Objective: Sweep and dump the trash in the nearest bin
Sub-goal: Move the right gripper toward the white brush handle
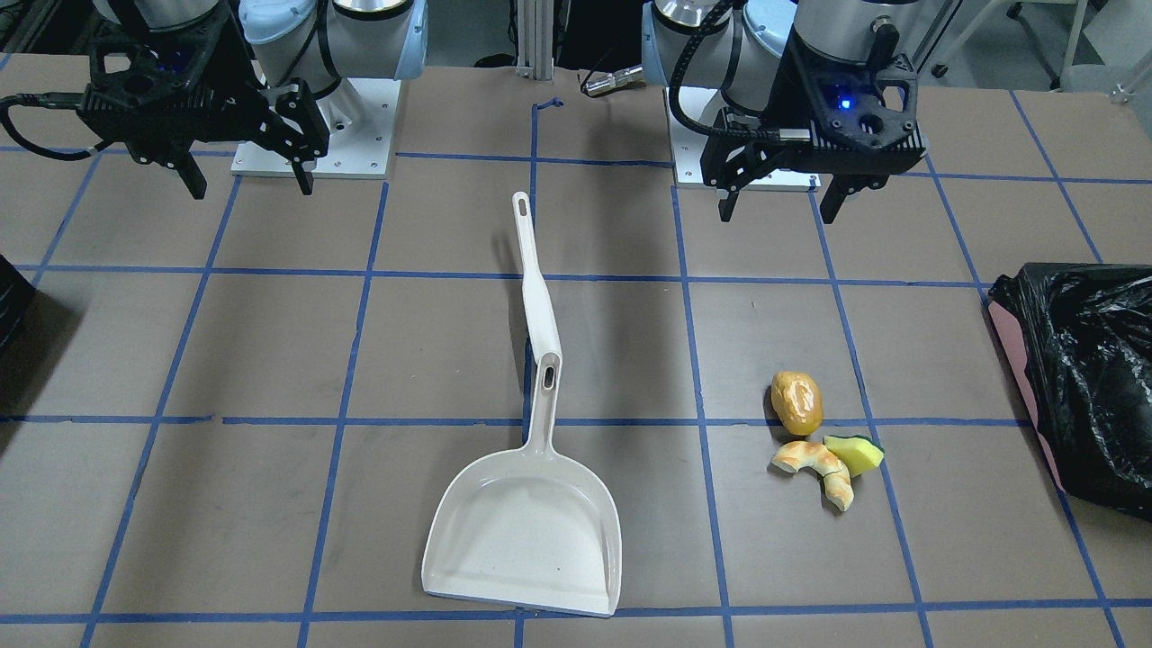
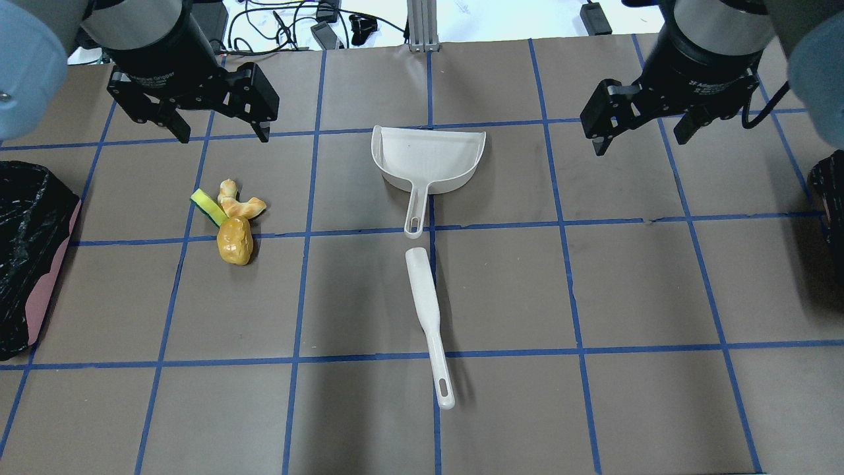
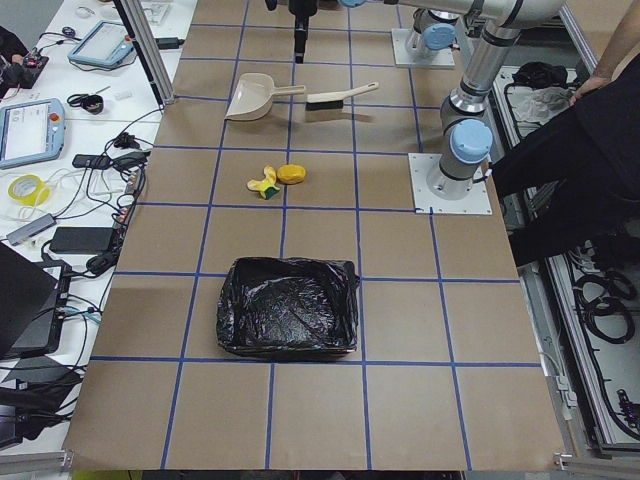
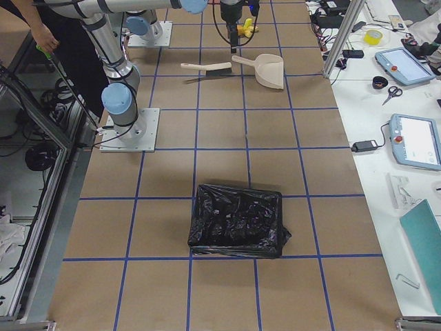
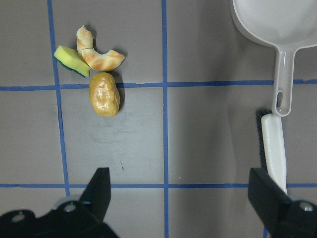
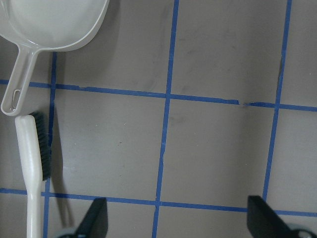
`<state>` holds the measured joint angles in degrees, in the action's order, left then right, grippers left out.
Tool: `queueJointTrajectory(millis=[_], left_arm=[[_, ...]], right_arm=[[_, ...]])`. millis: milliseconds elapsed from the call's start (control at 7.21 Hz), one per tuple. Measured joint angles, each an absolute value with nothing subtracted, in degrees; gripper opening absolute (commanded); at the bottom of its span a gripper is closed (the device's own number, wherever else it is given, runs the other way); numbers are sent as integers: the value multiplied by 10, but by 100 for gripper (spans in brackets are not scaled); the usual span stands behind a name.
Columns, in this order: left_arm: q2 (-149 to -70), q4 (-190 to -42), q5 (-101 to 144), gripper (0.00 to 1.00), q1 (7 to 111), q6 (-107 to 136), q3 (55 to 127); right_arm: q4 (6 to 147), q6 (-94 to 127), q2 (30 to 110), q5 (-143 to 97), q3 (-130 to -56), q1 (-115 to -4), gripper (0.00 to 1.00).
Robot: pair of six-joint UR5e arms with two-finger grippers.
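Note:
The trash lies in a cluster on the left half of the table: a glossy orange oval, a beige croissant piece and a yellow-green wedge. It also shows in the left wrist view. The bin, pink-sided with a black bag, stands at the table's left end. My left gripper hangs open and empty above the table, just beyond the trash. My right gripper hangs open and empty over the right half. The white dustpan and the white brush lie in the middle.
A dark container stands at the table's right end. The brush's bristle end nearly touches the dustpan's handle. Blue tape lines grid the brown table. A person stands behind the robot's bases.

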<state>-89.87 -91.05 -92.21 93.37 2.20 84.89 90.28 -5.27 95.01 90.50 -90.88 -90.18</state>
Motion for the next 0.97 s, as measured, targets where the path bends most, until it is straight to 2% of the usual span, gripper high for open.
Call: queueJointTrajectory(millis=[971], left_arm=[[-897, -919, -924, 100, 933, 22, 848]], right_arm=[[929, -52, 950, 902, -908, -903, 100]])
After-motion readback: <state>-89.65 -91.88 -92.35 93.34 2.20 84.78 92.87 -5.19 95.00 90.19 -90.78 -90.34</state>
